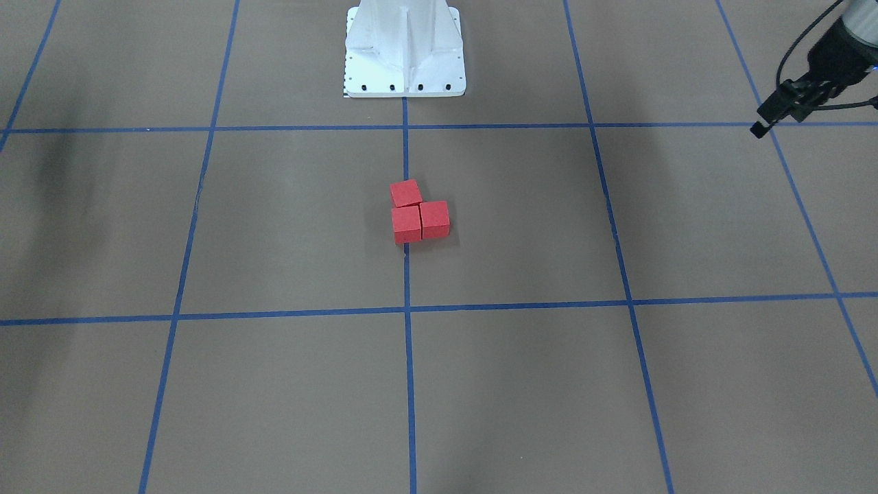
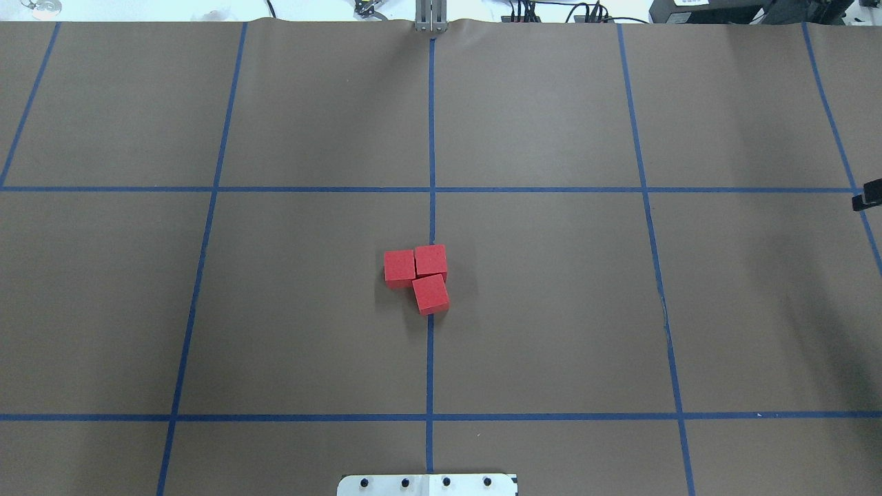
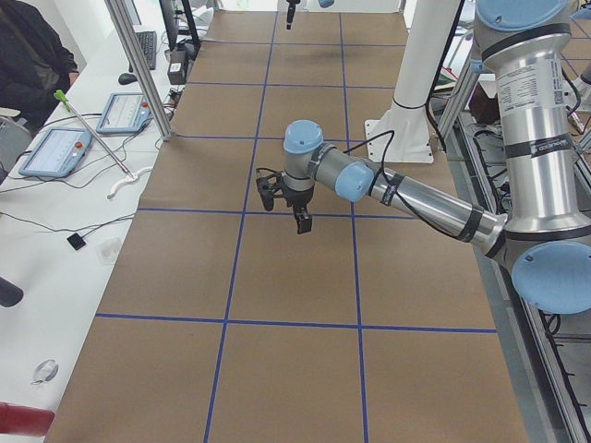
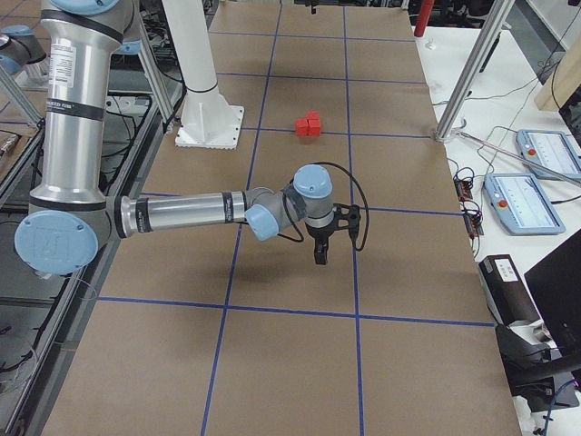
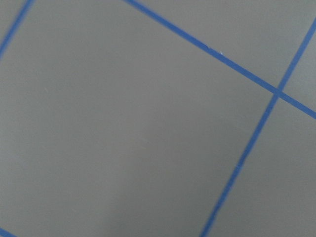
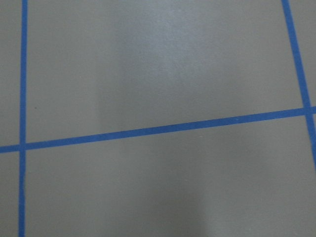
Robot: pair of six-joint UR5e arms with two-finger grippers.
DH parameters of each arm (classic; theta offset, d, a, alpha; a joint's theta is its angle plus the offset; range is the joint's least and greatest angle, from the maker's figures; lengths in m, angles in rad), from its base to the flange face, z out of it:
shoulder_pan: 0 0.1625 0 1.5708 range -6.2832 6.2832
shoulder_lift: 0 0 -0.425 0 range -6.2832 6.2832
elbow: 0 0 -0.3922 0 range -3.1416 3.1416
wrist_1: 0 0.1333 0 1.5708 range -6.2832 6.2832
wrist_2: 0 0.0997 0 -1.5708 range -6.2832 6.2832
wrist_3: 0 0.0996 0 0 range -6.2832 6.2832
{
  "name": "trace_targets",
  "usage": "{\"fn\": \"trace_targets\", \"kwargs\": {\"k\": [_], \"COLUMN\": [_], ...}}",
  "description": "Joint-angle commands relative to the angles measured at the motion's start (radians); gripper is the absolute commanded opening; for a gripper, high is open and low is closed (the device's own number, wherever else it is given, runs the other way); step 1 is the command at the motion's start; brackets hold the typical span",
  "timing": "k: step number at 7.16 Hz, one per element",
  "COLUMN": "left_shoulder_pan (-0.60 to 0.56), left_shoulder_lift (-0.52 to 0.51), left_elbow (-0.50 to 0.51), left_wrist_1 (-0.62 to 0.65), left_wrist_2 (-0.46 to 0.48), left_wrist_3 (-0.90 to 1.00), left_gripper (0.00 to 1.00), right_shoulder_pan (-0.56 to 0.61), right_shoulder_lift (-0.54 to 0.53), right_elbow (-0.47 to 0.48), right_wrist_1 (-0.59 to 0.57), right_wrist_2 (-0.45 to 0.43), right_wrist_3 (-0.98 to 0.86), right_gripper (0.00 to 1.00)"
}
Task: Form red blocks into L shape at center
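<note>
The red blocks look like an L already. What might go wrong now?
1. The red blocks make an L, but the nearest block to the robot sits a little twisted. Straightening it might shove its neighbours and spoil the L.
2. They sit packed together, so fingers reaching for one may knock another.
The left gripper and right gripper hang far off; leaving the blocks alone seems safest.

Three small matte red blocks [image 2: 431, 262] sit bunched in an L at the center [image 2: 475, 303] of the brown worktop, their sides touching. Two lie on the blue tape line, and the third sits beside the corner one. The end block on the line is turned slightly askew.
</note>
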Motion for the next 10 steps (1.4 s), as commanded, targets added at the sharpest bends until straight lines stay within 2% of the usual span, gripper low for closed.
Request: {"fn": "trace_targets", "kwargs": {"k": [1,2,3,6,10], "left_shoulder_pan": [-0.161,-0.221,-0.266,-0.272,-0.274], "left_shoulder_lift": [0.028,0.03,0.017,0.019,-0.026], "left_elbow": [0.106,0.152,0.187,0.226,0.243], "left_wrist_1": [0.0,0.0,0.008,0.009,0.002], "left_wrist_2": [-0.018,-0.018,-0.019,-0.114,-0.117], "left_wrist_3": [0.411,0.538,0.591,0.584,0.584], "left_gripper": [1.0,1.0,1.0,1.0,1.0], "right_shoulder_pan": [0.128,0.174,0.193,0.196,0.198], "right_shoulder_lift": [-0.044,-0.032,-0.006,0.015,0.028], "right_elbow": [-0.007,-0.005,-0.004,-0.008,0.006], "right_wrist_1": [-0.087,-0.21,-0.298,-0.313,-0.304], "right_wrist_2": [0.031,0.042,0.044,0.053,0.053], "right_wrist_3": [-0.223,-0.403,-0.503,-0.51,-0.497], "right_gripper": [0.99,0.99,0.99,0.99,0.99]}}
